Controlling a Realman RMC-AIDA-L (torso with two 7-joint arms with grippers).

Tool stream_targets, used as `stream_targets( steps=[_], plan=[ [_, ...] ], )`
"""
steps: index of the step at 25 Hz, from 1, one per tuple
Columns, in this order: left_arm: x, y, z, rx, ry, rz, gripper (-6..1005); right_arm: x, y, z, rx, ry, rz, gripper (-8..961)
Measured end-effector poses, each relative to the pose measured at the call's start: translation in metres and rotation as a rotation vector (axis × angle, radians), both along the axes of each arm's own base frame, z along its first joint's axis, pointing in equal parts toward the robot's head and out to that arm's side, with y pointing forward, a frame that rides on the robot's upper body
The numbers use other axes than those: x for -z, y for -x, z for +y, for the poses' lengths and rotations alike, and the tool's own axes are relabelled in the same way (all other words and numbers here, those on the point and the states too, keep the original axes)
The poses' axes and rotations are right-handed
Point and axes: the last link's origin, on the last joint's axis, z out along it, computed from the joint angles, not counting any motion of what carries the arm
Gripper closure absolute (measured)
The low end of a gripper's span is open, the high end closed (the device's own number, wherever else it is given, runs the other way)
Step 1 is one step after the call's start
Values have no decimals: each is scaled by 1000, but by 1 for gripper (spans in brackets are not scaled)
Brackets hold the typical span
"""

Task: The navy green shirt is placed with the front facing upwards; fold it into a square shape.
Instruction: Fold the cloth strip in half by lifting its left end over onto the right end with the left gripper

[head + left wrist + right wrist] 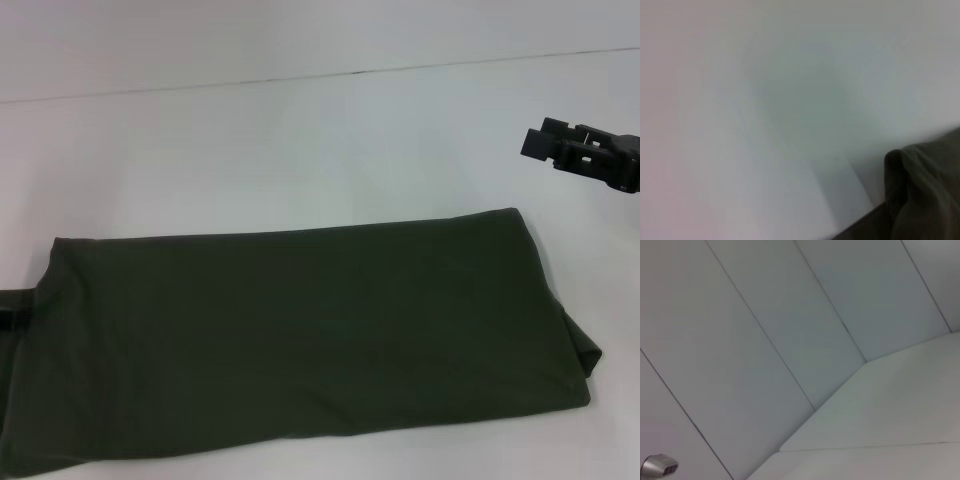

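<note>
The navy green shirt (pixel 300 340) lies on the white table as a long band running left to right, with only plain green cloth facing up. Its right end has a small bulge of cloth at the near corner. My right gripper (pixel 542 142) hovers above the table, beyond and to the right of the shirt's far right corner, touching nothing. A small dark part of my left gripper (pixel 6 318) shows at the picture's left edge, against the shirt's left end. The left wrist view has a bunched piece of the shirt (pixel 925 190) close to the camera.
The white table (pixel 300 150) stretches beyond the shirt, with a thin seam line (pixel 400 68) across its far part. The right wrist view shows only pale wall panels (pixel 765 340), a table corner and a small silver metal part.
</note>
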Motion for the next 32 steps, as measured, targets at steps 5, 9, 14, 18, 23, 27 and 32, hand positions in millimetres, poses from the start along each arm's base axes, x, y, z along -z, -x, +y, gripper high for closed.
stream_targets(
  steps=[5, 9, 14, 18, 23, 27, 32],
  plan=[
    [2, -2, 1, 7, 11, 5, 138, 0, 0, 0, 0, 0, 1, 26],
    [5, -3, 1, 14, 27, 10, 138, 0, 0, 0, 1, 0, 1, 26],
    [7, -4, 0, 16, 36, 7, 137, 0, 0, 0, 1, 0, 1, 26],
    [7, -5, 0, 17, 42, 4, 137, 0, 0, 0, 2, -1, 1, 26],
    [7, -4, -3, 17, 50, 1, 137, -1, -1, 0, 3, -2, 0, 26],
    [6, -4, -5, 18, 60, -4, 137, -1, -1, 0, 3, -2, 0, 26],
    [5, -2, -9, 13, 66, -6, 137, -1, -1, -1, 4, -2, 0, 26]
  ],
)
